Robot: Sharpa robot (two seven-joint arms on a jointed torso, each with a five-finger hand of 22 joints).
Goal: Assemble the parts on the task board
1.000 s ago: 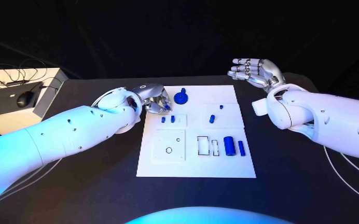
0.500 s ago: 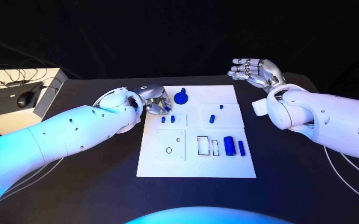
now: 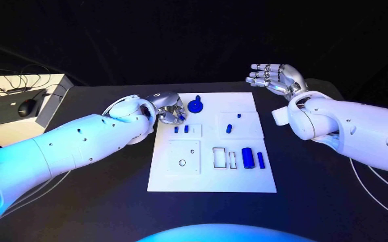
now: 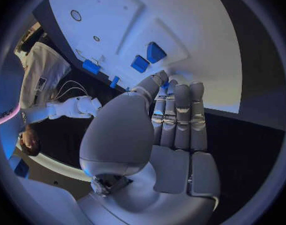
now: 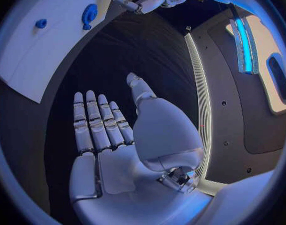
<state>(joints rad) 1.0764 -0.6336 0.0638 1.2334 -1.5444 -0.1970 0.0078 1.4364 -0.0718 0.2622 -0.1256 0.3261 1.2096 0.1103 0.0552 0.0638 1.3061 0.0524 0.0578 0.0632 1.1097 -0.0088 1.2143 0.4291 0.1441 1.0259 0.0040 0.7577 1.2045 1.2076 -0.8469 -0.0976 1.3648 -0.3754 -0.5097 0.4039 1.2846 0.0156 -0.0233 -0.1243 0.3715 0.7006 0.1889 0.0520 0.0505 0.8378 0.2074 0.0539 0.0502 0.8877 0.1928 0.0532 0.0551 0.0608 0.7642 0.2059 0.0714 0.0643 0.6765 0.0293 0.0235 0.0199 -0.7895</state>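
The white task board lies mid-table. My left hand hovers at its far left corner, beside a round blue part with a knob. In the left wrist view the thumb meets the fingertips and pinches a small blue part, of which just a sliver peeks out. Two small blue pieces stand just nearer than that hand. Other blue parts stand mid-board, and a thick blue cylinder lies beside a thin one. My right hand is raised off the board's far right, palm toward me, fingers apart, holding nothing.
A white box carrying a black mouse and cables sits at the table's left edge. A square insert with small holes and narrow slots are on the board's near half. Bare black table surrounds the board.
My left hand has shifted slightly to the right, nearer the round blue part. The right hand has stayed put.
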